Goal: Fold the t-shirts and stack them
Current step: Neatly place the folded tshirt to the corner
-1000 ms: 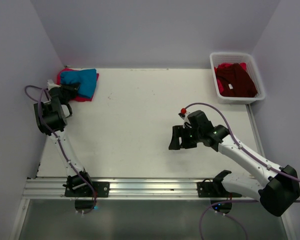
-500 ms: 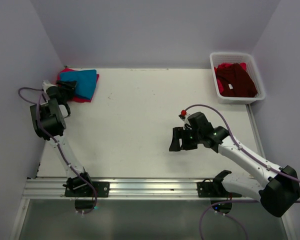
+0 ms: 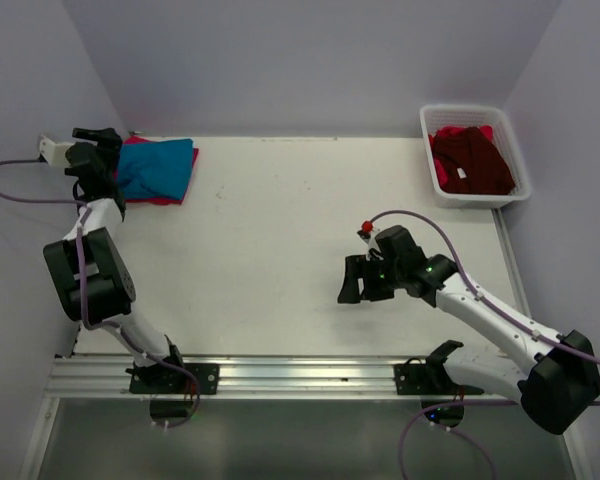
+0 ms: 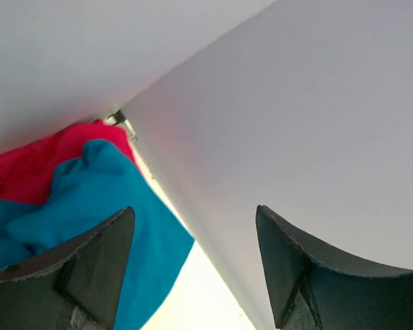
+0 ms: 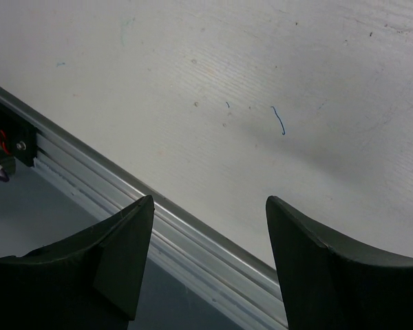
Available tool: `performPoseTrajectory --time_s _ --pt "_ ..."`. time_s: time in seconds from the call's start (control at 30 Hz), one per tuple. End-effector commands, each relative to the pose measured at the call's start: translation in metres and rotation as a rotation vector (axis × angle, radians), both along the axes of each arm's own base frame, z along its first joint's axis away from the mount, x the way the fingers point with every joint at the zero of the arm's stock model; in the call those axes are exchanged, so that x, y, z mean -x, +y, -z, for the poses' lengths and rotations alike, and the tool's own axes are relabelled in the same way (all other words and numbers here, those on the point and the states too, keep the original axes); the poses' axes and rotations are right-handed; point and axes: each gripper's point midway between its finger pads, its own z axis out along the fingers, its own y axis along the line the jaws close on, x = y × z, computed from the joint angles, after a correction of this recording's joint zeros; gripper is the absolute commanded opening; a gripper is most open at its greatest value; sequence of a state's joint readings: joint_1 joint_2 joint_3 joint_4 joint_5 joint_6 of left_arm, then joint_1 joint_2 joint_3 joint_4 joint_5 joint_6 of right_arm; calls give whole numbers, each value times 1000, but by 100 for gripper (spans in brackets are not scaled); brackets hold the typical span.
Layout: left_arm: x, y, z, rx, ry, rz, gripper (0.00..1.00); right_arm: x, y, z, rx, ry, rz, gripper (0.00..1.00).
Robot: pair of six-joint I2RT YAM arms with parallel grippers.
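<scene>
A teal-blue t-shirt (image 3: 162, 166) lies folded on top of a pinkish-red t-shirt (image 3: 163, 198) at the table's back left corner. My left gripper (image 3: 106, 148) hangs open just left of this stack, raised and apart from the cloth. The left wrist view shows the teal shirt (image 4: 96, 199) over the red one (image 4: 48, 155), with nothing between the open left gripper (image 4: 193, 210). A dark maroon t-shirt (image 3: 470, 160) lies bunched in the basket. My right gripper (image 3: 351, 279) stands open and empty over the bare table (image 5: 261, 82), near the front.
A white mesh basket (image 3: 475, 107) stands at the back right corner, with a bit of brighter red cloth (image 3: 486, 131) behind the maroon. Walls close in the left, back and right sides. An aluminium rail (image 3: 280, 375) runs along the front edge, also visible as the rail (image 5: 124, 185).
My left gripper opened, let go of the teal shirt and swung up and back towards the left corner. The right arm barely moved.
</scene>
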State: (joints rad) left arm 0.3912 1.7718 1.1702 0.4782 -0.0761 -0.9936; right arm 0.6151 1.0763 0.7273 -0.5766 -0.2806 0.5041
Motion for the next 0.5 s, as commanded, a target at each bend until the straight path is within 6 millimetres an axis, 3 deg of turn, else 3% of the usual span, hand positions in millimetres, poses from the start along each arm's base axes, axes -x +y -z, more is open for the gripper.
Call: performPoseTrajectory --time_s 0.0,0.13,0.2,0.23,0.27,0.3,0.33,0.37,0.4,0.43,0.47 --pt "17 -4 -30 -62 8 -84 74 -2 7 -4 -41 -20 -15 70" --pt "-4 -30 -43 -80 -80 77 74 1 6 -5 -45 -21 -13 70" --pt "-30 -44 -35 -68 -88 204 69 2 5 -6 -45 -26 -9 69" --pt "-39 -47 -31 -64 -87 244 60 2 5 -7 -49 -30 -8 66" --pt "-59 -46 -23 -51 -80 276 25 3 4 -8 -49 -25 -5 60" --pt "-68 -50 -12 -13 -56 316 4 4 3 -9 -48 -28 -5 49" --pt "-80 -49 -21 -12 -78 333 0 6 1 -10 -46 -29 -5 22" --pt "-89 -47 8 26 -39 342 0 5 0 -11 -43 -32 3 8" --pt "-94 -45 12 39 -44 345 0 4 -1 -11 -39 -37 10 0" --pt "-100 -42 12 50 -54 338 0 5 -3 -11 -36 -36 13 0" --pt "-106 -39 34 69 -30 332 0 7 -4 -12 -37 -34 12 0"
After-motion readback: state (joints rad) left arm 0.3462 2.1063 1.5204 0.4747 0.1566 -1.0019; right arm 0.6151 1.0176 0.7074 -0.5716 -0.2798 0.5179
